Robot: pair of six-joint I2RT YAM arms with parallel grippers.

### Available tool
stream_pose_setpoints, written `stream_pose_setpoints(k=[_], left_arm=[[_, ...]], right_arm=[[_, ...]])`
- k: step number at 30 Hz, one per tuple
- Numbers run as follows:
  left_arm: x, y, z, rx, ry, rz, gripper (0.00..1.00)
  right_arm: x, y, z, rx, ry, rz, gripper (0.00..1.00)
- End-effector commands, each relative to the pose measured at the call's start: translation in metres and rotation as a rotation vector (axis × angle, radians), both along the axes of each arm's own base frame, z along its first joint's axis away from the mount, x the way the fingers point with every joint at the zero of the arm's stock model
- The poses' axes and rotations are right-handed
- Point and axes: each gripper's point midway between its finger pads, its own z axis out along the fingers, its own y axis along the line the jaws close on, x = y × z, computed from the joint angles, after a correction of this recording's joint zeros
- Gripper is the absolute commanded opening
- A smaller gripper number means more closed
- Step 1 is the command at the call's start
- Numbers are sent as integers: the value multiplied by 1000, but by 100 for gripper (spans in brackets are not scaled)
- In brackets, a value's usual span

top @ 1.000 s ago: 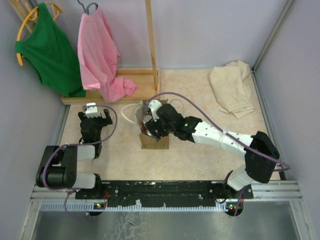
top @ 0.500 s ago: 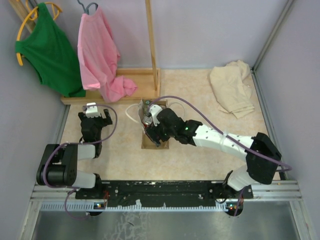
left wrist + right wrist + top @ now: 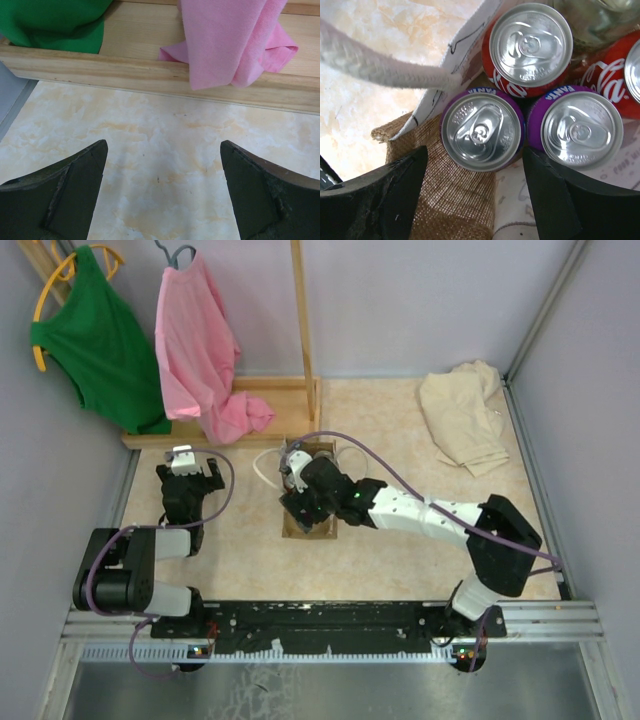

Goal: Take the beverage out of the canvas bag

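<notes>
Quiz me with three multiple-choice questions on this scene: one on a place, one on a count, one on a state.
1. The right claw is: A) at the far right corner B) over the canvas bag C) at the near edge.
2. Purple cans visible in the bag: A) two B) none C) five.
3. The left claw is: A) shut on a can B) shut, empty C) open, empty.
Answers: B, its fingers flank a purple can inside the bag; A, a second purple can sits beside it; C, bare table shows between its fingers.
</notes>
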Motion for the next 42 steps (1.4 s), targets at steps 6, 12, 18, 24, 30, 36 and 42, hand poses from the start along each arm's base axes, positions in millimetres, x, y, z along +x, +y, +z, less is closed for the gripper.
stream_pose_setpoints(k=[6, 12, 18, 24, 30, 36, 42], left_arm=[[6, 0, 10, -13, -31, 6, 100], [6, -2, 10, -15, -30, -5, 100], [6, -3, 9, -15, -29, -7, 100], [6, -2, 10, -14, -30, -6, 100], [7, -3, 9, -15, -28, -8, 100], [8, -3, 8, -15, -25, -10, 100], [9, -3, 7, -16, -25, -9, 100]], right_arm=[[-2, 13, -40, -88, 75, -39, 74], [7, 7, -50, -149, 65, -91, 73], [8, -1, -58, -199, 80, -127, 72], [0, -13, -62, -248, 112, -140, 78], [-9, -23, -57, -291, 146, -126, 79], [-8, -29, -54, -318, 141, -133, 71], [-8, -29, -62, -335, 148, -132, 71]])
